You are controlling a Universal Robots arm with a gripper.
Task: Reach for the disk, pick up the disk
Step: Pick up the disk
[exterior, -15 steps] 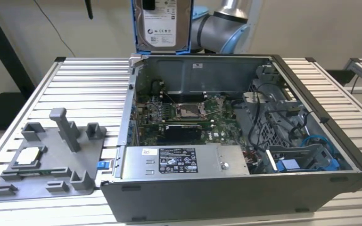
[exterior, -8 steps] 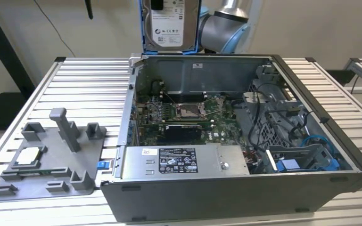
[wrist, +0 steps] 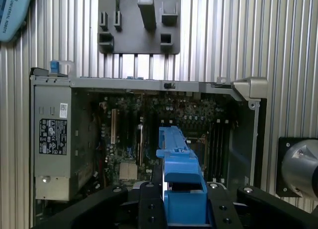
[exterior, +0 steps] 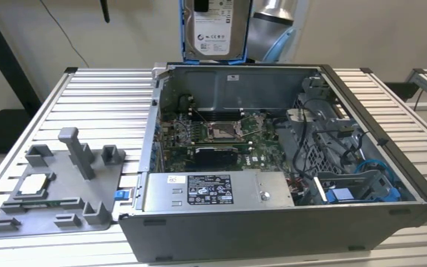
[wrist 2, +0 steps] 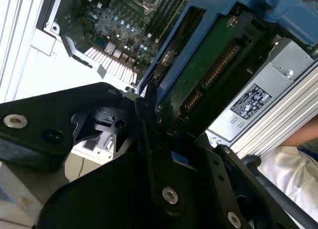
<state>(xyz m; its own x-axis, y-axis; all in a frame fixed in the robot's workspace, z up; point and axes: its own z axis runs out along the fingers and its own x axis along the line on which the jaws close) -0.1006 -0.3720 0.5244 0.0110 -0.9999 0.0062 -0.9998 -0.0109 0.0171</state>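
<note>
Your tool (wrist: pixel 184 199) is clamped on the disk (exterior: pixel 215 28) by its blue frame (wrist: pixel 181 164), holding it upright, high above the open computer case (exterior: pixel 273 233) (label facing the exterior view). Pick-up looks done, I'd say; any next move calls for a firm clamp.

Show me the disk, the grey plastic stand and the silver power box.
disk (exterior: pixel 212 33): exterior view, on its white label.
grey plastic stand (exterior: pixel 75 149): exterior view, on its tall upright post.
silver power box (exterior: pixel 273 186): exterior view, on its bare metal top.
</note>
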